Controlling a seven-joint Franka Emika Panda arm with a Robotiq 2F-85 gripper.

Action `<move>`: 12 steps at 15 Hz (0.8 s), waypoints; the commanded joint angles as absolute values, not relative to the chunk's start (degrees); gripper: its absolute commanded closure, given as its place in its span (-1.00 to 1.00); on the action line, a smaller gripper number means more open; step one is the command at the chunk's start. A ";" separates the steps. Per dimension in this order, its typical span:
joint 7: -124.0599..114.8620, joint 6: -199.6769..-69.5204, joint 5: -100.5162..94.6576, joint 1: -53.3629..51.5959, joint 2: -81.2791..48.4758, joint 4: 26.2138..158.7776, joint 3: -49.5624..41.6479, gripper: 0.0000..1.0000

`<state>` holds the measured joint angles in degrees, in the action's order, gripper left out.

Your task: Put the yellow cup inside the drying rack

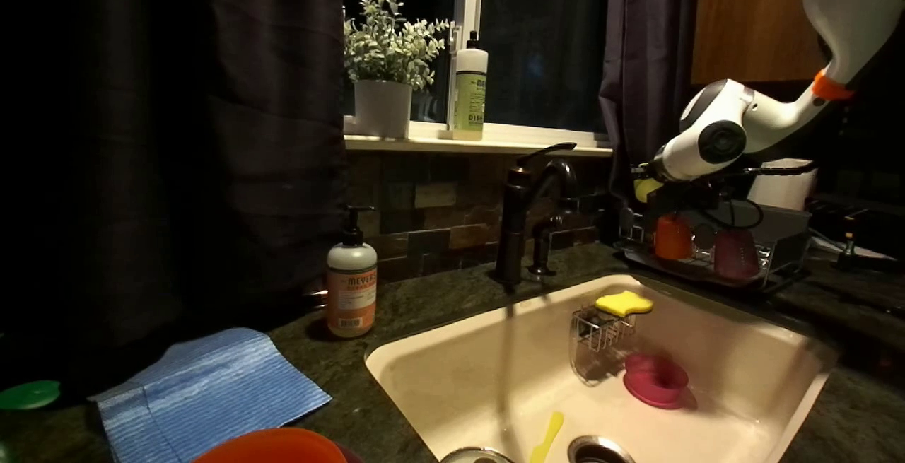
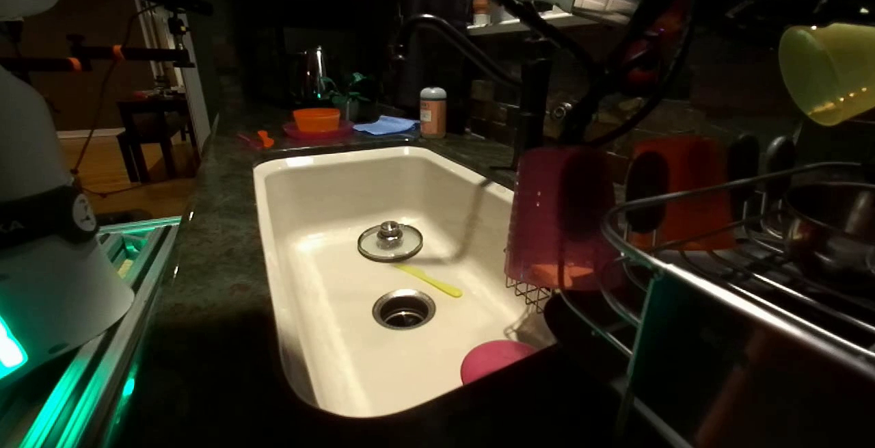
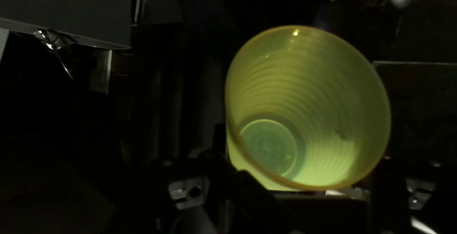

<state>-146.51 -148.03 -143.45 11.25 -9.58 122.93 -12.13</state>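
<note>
The yellow cup (image 1: 646, 189) is a plain yellow-green tumbler. It hangs in the air above the back side of the drying rack (image 1: 788, 231), and it also shows tilted in an exterior view (image 2: 830, 75). In the wrist view the cup (image 3: 303, 94) has its open mouth toward the camera, its base pointing away. My gripper (image 3: 301, 155) has its dark fingers on either side of the cup and is shut on it. The rack's metal rim (image 2: 711, 288) shows close up. In the exterior views the fingers are mostly dark or hidden.
An orange cup (image 1: 672, 237) and a dark red cup (image 1: 735, 254) stand in the rack's front part. A metal pot (image 2: 830, 222) sits in the rack. The cream sink (image 1: 424, 350) and black faucet (image 1: 514, 226) are beside it. A dark curtain (image 1: 647, 46) hangs behind.
</note>
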 commanded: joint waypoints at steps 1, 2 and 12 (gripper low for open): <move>-148.04 -147.89 -141.81 13.60 -10.90 121.76 -10.16 0.06; -148.09 -148.25 -141.13 13.85 -10.90 121.51 -9.96 0.06; -145.18 -146.59 -131.12 13.81 -12.72 119.68 -8.40 0.06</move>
<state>-146.02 -148.02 -133.50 13.43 -11.38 120.58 -9.68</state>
